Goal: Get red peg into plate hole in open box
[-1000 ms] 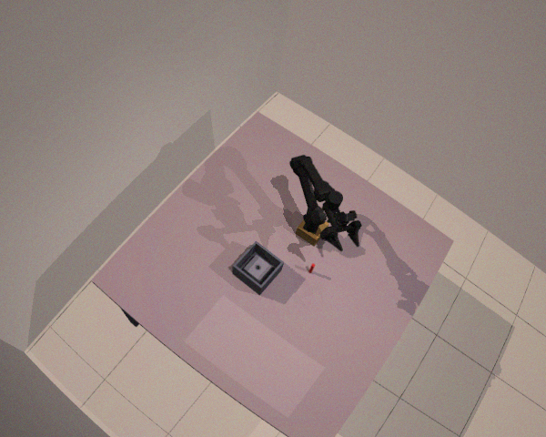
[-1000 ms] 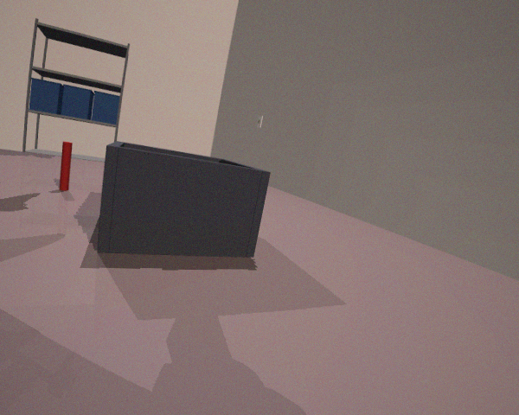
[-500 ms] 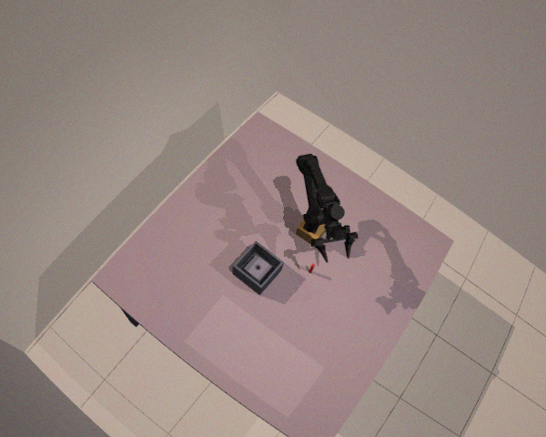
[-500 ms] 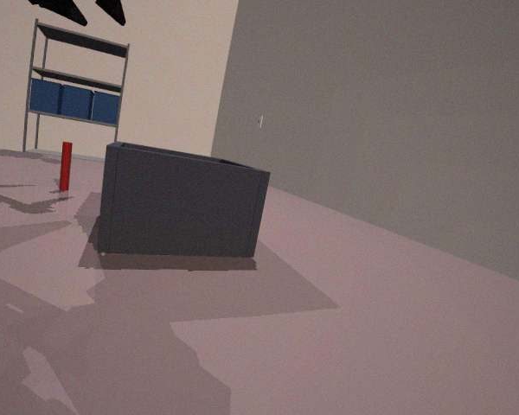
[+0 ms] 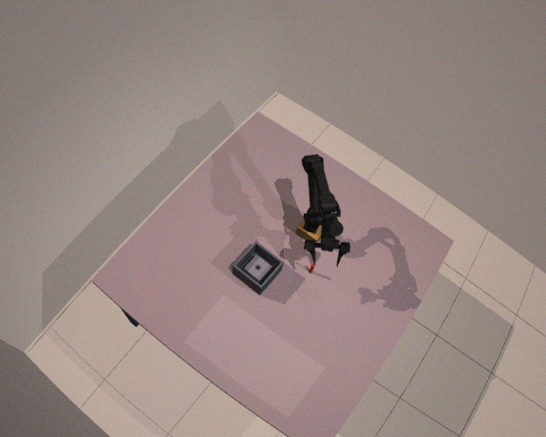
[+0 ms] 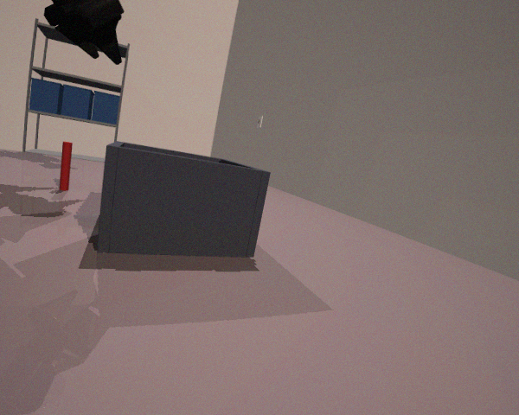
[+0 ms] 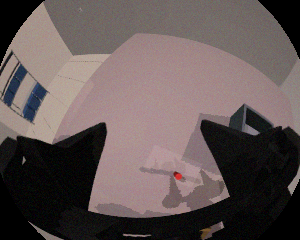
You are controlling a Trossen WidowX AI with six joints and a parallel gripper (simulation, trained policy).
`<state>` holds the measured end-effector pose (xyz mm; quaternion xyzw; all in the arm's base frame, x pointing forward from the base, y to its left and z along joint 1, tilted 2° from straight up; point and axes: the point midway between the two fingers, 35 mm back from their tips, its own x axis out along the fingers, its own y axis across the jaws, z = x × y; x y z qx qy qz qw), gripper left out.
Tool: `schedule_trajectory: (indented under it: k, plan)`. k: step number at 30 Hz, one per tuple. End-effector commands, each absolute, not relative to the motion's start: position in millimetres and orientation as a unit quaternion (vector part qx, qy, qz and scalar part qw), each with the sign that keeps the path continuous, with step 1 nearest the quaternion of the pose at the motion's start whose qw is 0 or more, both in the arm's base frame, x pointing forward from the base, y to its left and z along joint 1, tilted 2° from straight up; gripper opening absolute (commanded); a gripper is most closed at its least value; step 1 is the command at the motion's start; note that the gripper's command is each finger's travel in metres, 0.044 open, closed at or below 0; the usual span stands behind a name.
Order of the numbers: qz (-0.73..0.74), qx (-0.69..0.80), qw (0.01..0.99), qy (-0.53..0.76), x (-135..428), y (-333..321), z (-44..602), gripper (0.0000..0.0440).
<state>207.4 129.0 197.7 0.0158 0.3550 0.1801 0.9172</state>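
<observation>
Your claw (image 5: 326,264) (image 6: 107,60) (image 7: 155,126) is apart, holding nothing; the red peg (image 5: 311,268) (image 6: 66,166) (image 7: 178,176) stands upright on the pink surface (image 5: 358,320) (image 6: 362,285) (image 7: 150,85). From above, the box (image 5: 260,287) (image 6: 182,203) (image 7: 237,120) sits at the peg's nine o'clock.

A plain beige wall (image 6: 183,67) is met at a corner by a broad gray wall (image 6: 385,134), on which a small white fitting (image 6: 260,121) is mounted. Against the beige side, a gray metal shelf rack (image 6: 28,93) is seen, its lower shelf lined with three blue bins (image 6: 45,96) (image 6: 76,101) (image 6: 106,107). A pink surface (image 5: 169,244) (image 6: 385,335) (image 7: 140,90) is bordered by pale floor tiles (image 5: 136,376) (image 7: 82,75) marked with thin dark lines. Dark shadows are cast across both, and a lighter rectangular patch (image 5: 254,355) is shown on the pink.
</observation>
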Motion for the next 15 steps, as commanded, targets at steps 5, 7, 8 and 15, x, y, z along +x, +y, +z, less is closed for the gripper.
schedule_trajectory:
  k: [5,7,8,15]
  plan:
    - [0.090,0.064,0.893,0.436,208.2,113.3,169.1,0.0440]
    - [0.065,0.075,0.884,0.456,207.4,109.2,161.4,0.0440]
    - [0.053,0.081,0.880,0.465,206.9,107.2,157.5,0.0440]
    - [-0.039,0.116,0.841,0.527,201.5,93.6,130.7,0.0440]
